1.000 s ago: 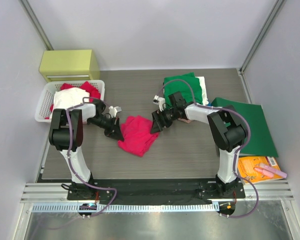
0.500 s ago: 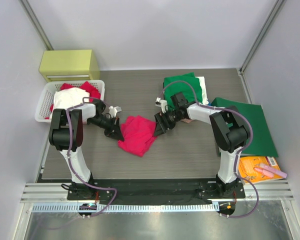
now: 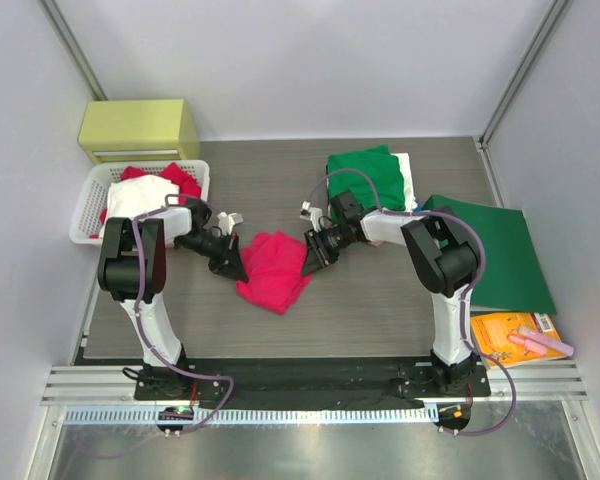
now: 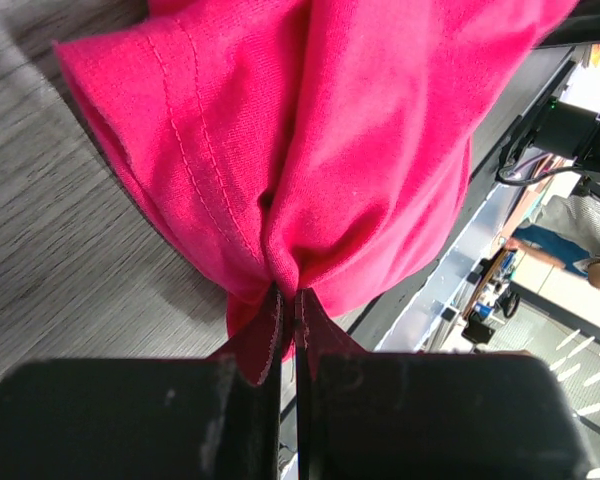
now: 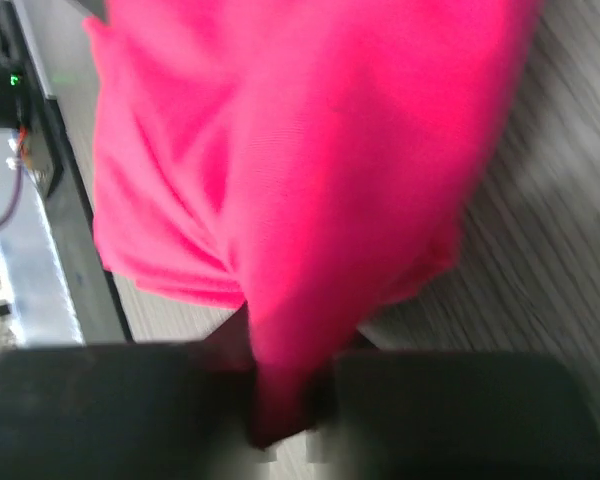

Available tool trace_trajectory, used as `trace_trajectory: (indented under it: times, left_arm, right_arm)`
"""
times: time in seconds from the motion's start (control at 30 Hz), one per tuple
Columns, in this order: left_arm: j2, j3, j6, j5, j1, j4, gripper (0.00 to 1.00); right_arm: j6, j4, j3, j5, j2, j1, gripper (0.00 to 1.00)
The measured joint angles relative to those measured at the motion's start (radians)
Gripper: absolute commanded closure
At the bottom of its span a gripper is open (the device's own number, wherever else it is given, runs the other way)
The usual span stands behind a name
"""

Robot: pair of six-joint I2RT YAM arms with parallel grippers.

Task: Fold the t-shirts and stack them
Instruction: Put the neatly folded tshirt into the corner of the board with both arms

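1. Outboard of the left tool, a basket holds unfolded garments, red and pale. These appear to be pending work.
2. Left tool: closed narrow. The wrist view shows its fingers pinching a gathered hem of the pinkish-red shirt.
3. The shirt lies bunched on the desk, directly between the two tools. It is neither spread flat nor folded.
4. Right tool: closed on the opposite edge of the same shirt. The wrist view is blurred, but cloth runs into the gap between the jaws.
5. Beyond the right tool, a green shirt lies folded, on top of the stack.
6. Status: several garments finished. The current shirt requires spreading, folding and stacking.
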Motion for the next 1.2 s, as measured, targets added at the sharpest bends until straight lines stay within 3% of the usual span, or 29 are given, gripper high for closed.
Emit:
trace_trajectory:
  times: [0.57,0.87,1.2]
  left_arm:
    - [-0.051,0.006,0.076,0.008,-0.003,-0.037,1.0]
    - [-0.131,0.211,0.127,0.031,-0.033,-0.143,1.0]
    - [-0.156,0.302,0.112,0.038,-0.095,-0.173,1.0]
  right_arm:
    - [-0.061,-0.113,0.034,0.01,-0.019,0.005,0.99]
    - [-0.106,-0.209,0.108,0.01,-0.104,0.008,0.99]
    - [-0.136,-0.294,0.192,0.01,-0.175,0.008,0.99]
